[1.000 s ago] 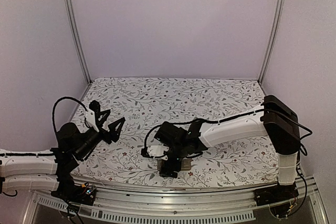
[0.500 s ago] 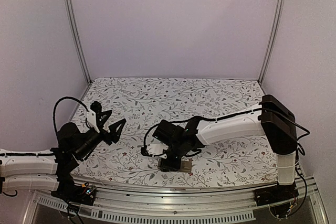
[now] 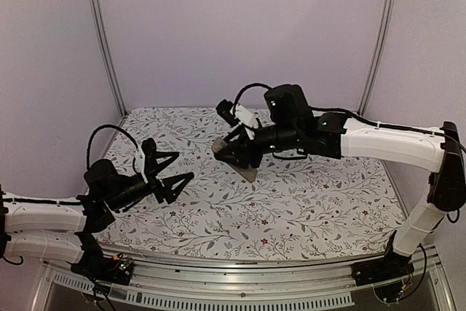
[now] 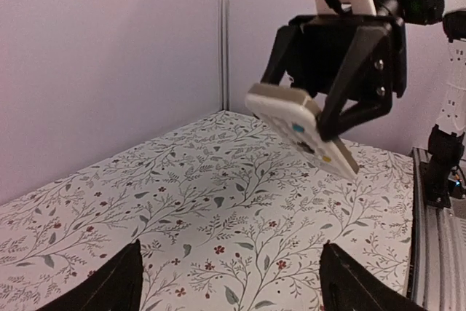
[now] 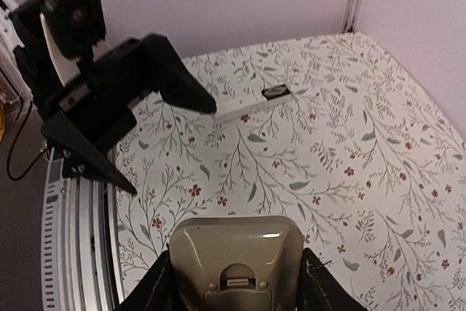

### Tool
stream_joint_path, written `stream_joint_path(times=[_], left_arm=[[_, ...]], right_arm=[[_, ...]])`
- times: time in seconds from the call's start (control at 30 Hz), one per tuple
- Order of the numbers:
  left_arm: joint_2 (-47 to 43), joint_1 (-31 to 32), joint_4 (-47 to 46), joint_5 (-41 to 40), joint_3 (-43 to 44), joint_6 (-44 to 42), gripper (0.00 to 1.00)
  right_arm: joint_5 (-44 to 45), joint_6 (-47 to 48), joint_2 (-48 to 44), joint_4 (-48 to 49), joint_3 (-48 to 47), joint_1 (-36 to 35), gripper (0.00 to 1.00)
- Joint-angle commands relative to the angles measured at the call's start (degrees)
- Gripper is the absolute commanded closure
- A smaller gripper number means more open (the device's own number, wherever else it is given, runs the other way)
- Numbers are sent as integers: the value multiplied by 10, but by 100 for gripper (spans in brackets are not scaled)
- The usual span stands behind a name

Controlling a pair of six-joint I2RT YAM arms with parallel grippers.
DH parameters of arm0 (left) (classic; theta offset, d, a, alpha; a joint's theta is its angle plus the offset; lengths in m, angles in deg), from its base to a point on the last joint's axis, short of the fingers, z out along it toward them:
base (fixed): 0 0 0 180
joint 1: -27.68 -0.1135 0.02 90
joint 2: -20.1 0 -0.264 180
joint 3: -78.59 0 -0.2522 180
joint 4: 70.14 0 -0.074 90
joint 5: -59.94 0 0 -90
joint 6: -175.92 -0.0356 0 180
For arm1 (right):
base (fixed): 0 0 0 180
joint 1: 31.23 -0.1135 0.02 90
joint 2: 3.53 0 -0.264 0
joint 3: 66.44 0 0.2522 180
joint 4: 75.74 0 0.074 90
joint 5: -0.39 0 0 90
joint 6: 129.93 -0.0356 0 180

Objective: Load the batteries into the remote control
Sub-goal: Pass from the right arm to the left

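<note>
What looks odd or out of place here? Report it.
The remote hangs tilted in mid-air, button side down, clamped in the right tool above the floral cloth. The left tool stands open and empty, apart from it. No batteries show in any view.

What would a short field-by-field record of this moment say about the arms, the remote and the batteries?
right gripper: shut on the remote, holding it tilted in the air above the floral cloth
remote: pale, button face turned towards the left wrist camera
left gripper: open, empty, well above the cloth, pointing towards the remote
batteries: none clearly visible
other: pale strip with a small dark piece at one end, lying on the cloth near the left gripper; identity unclear
task state: no battery loaded, as far as can be seen
</note>
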Motion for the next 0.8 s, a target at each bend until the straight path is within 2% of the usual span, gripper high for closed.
stream_joint_path(times=[0.0,0.07,0.1,0.2,0.33,0.43,0.63,0.77], left_arm=[[65,-12,-22,215,89,18,15],[104,-14,-30,268,133,55,2],[117,-14,-48,282,148,70,0],[147,-15,-119,325,178,111,0],[195,-15,-123,367,249,148,0],[227,-14,-180,403,266,192,0],[263,5,-188,375,294,209,0],[268,15,-147,337,324,195,1]], right_arm=[[-33,-36,-81,195,21,-2,80],[-39,-38,-95,232,21,-3,80],[-44,-38,-99,245,20,-3,80],[-59,-39,-105,270,14,-3,80],[-77,-46,-107,291,14,-3,80],[-83,-52,-111,297,16,-3,80],[-86,-59,-116,309,29,-3,81],[-85,-61,-115,311,32,-3,81]])
